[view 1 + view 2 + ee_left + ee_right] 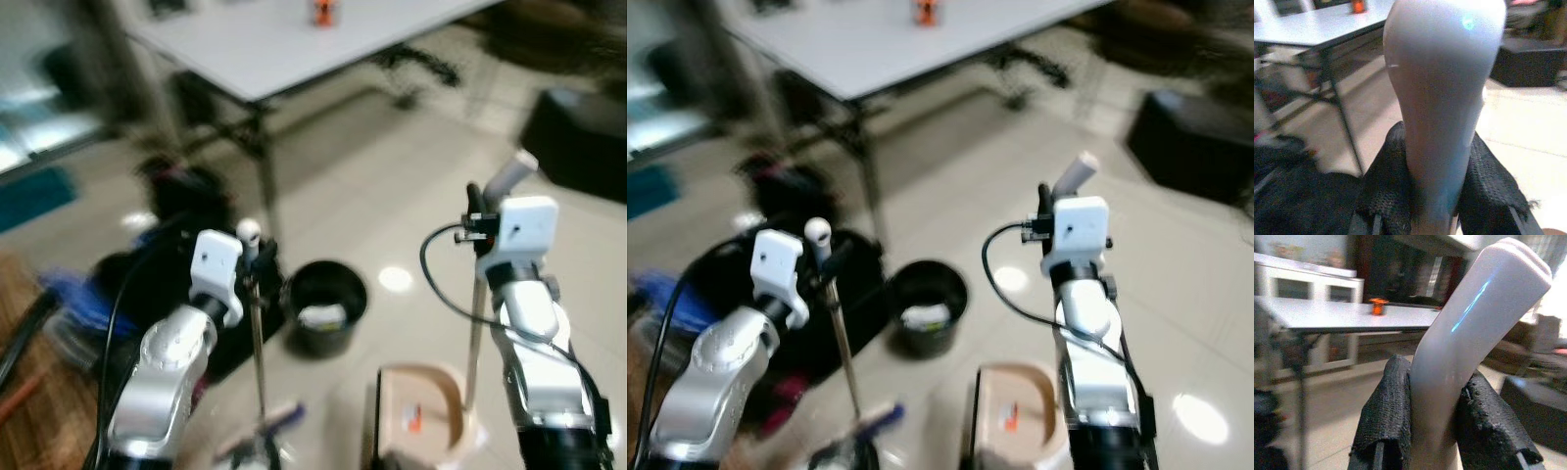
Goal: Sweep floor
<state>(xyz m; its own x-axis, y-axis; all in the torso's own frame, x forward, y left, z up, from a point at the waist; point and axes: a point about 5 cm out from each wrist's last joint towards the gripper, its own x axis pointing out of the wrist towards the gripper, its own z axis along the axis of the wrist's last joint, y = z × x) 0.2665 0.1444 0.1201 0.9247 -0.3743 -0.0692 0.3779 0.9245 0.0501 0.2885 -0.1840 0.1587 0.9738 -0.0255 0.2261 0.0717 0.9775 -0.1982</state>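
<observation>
Floor (411,186): pale glossy tiles w/ light glare; head views blurred. White tabletop (284,44) on dark legs at far side, small orange item (323,12) on it. Dark box (588,137) on floor at far right. Dark bags/clutter (167,245) on robot's left, w/ a blue item (78,299) mixed in.

Black bin (323,305) on floor between the arms, something pale inside. Dustpan (421,411), beige, on floor just in front of robot, near right arm; small orange-white scrap in it. Its long handle (476,333) rises upright to right pincer (480,211), which is clamped on the white grip end, black pads (1386,411) pressed to both sides.

Broom (259,333): thin metal pole, near upright, rounded white top; head (265,431) down at floor, blurred. Left pincer (257,262) closed round the white grip just below its rounded top, pads (1388,181) tight on either side.
</observation>
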